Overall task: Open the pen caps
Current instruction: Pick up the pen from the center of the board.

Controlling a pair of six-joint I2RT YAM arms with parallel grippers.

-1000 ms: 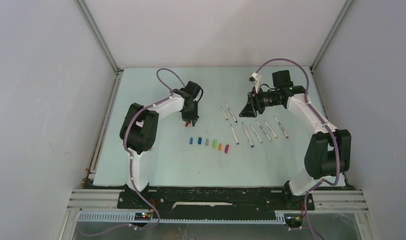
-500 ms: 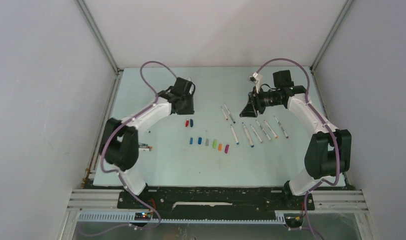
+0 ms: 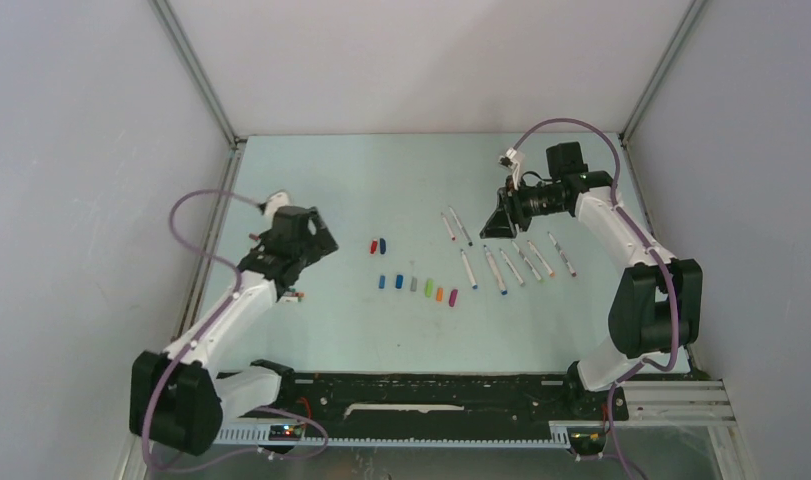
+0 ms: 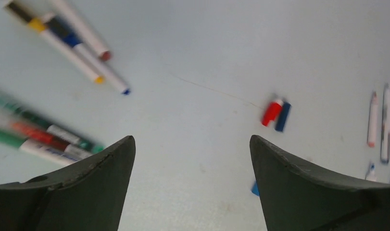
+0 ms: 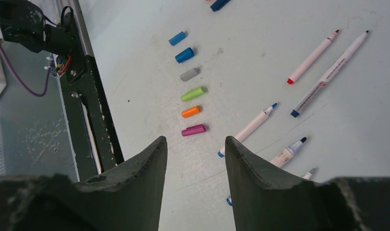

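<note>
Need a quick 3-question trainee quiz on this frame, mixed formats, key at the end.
1. True or false: the left gripper is gripping something.
2. In the straight row, what lies between the grey cap and the orange cap? A) green cap B) magenta cap C) red cap
3. How many pen caps make up that row in the right wrist view?
Key: 1 false, it is open and empty; 2 A; 3 six.
</note>
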